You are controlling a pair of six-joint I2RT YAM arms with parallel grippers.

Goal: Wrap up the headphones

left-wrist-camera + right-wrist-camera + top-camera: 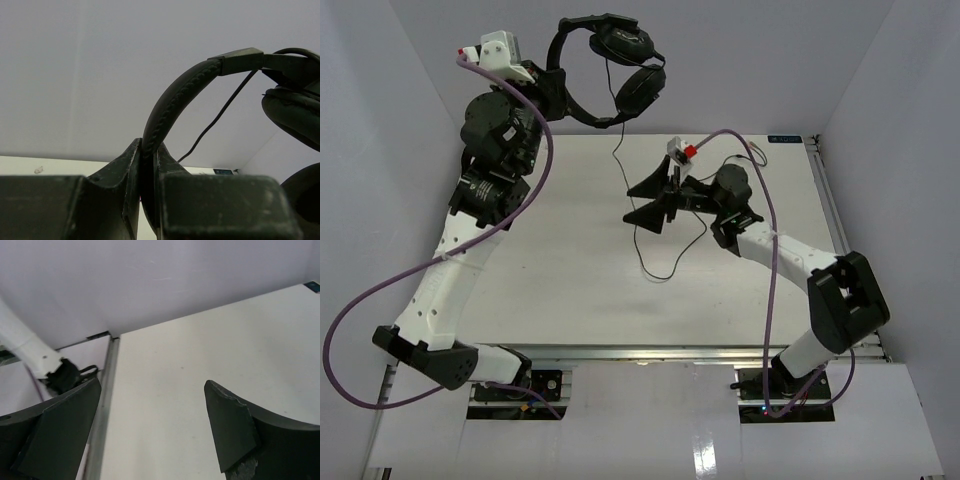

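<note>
The black headphones (620, 60) hang high over the table's back edge, with my left gripper (552, 88) shut on their headband (185, 90). In the left wrist view the band is pinched between my left gripper (147, 150) jaws, and an earcup (295, 115) shows at the right. The thin black cable (620, 150) drops from the earcups and loops on the table (550, 260) near the middle. My right gripper (638, 200) hovers beside that hanging cable with its jaws wide. In the right wrist view my right gripper (152, 390) has nothing between its fingers (230, 430).
White walls close in the table on three sides. A metal rail (830, 210) runs along the right edge. Thick purple arm cables (520, 190) trail from both arms. The left arm's base (30, 352) shows past the table edge in the right wrist view.
</note>
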